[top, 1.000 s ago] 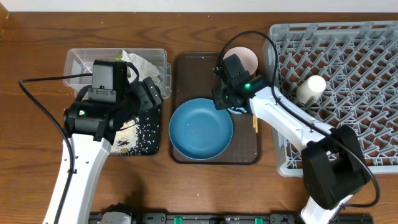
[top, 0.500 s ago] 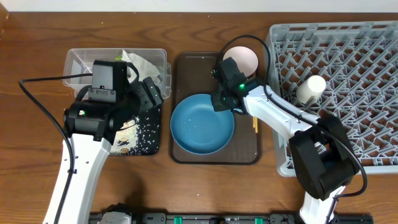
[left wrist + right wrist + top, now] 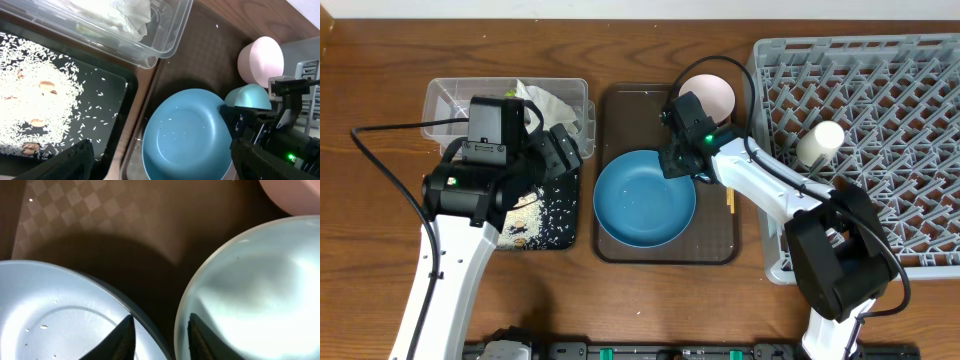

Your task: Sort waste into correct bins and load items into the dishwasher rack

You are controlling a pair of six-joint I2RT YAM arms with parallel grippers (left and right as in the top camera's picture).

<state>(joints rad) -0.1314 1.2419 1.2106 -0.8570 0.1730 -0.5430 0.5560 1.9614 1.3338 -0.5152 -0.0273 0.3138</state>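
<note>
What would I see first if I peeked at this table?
The big blue dish in the middle, sitting on the brown tray. Then the huge grey rack on the right, and white rice scattered over the black tray on the left.

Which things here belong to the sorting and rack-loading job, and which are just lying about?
Job:
clear tub holding the napkin
black tray holding the rice
blue dish
light-blue bowl
pinkish bowl
white cup
chopsticks
grey rack

Lying about:
brown serving tray under the dishes
wooden table
</note>
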